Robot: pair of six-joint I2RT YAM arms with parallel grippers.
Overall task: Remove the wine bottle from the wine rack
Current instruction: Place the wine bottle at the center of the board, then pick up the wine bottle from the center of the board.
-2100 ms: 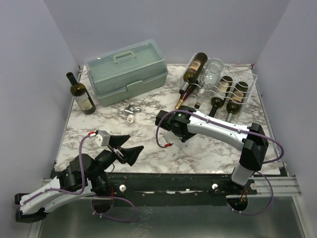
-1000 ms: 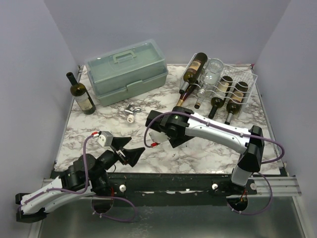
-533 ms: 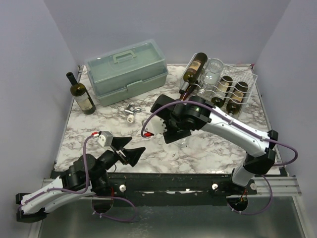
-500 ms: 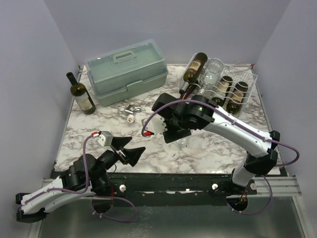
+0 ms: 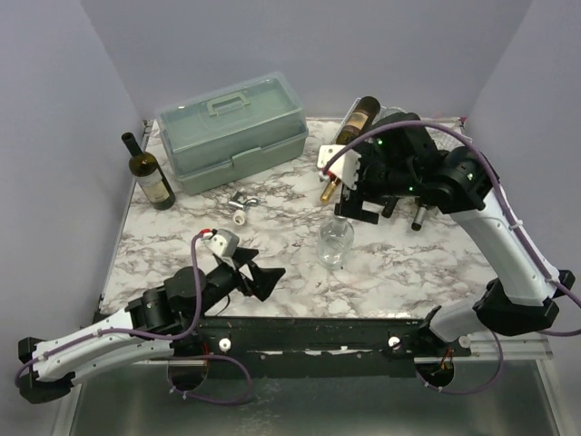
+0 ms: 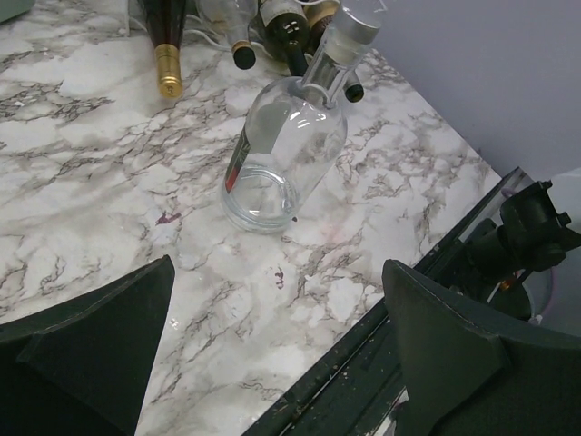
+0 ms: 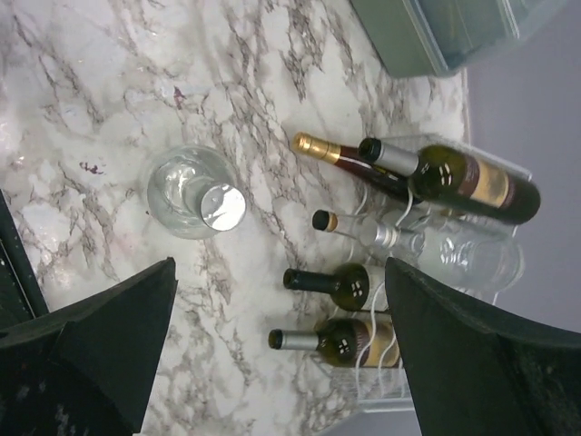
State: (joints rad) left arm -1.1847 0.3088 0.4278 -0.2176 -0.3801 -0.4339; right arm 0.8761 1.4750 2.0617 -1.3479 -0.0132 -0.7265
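The left claw (image 6: 290, 345) is held well above the near edge of the table (image 5: 172, 250), its fingers spread wide and nothing gripped. Only bare marble, marked with a few small stains, is seen between it and the clear bottle (image 6: 283, 145). That bottle is stood upright on the table, off the rack and apart from the necks behind it. Its silver cap, see-through body and a dark-and-red strip down one side are shown in the left wrist view. In the right wrist view it is seen from straight above as a ring around the cap.

The right claw (image 7: 281, 354) is raised above the table, between the bottle and the rack (image 7: 404, 213), its fingers wide apart and empty. In the top view the rack is largely hidden by the right arm. From the right wrist five lying bottles (image 7: 454, 177) can be counted there, necks pointed toward the open marble, one with a gold-foil tip (image 7: 316, 145).

At the far side, a toolbox (image 5: 231, 127) and an upright dark bottle (image 5: 150, 173) are shown by the top view.
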